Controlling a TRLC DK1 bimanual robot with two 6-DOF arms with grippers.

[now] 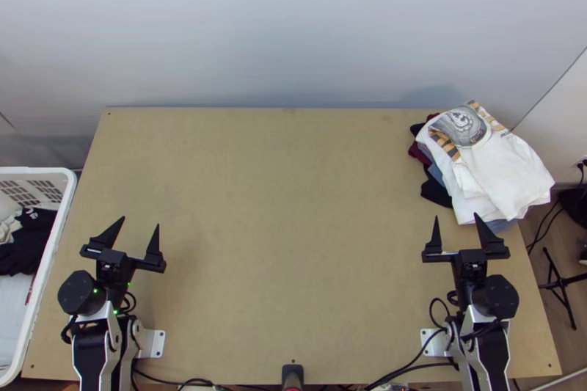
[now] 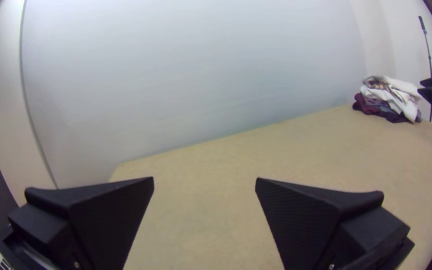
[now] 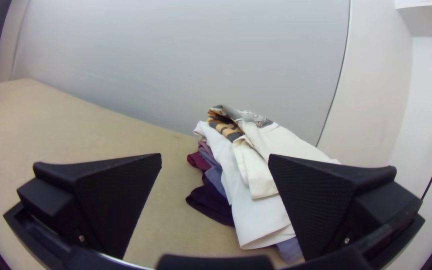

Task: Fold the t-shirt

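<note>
White t-shirt [image 1: 508,172], right of the frame, atop the clothes pile [image 1: 436,191] — folding looks finished to me, so the next move probably asks just for a rest, or fresh laundry from the basket [image 1: 53,244] at left. It lies loosely folded, askew, grey-and-orange print up. Left gripper [image 1: 140,221] and right gripper [image 1: 456,216] stand spread — both empty.

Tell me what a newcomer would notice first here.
Probably the pile of clothes at the table's far right, topped by a white shirt with a grey and orange print. Next, perhaps, the left arm and right arm at the near corners, both with black jaws wide open. A white basket of laundry stands at the left edge.
</note>
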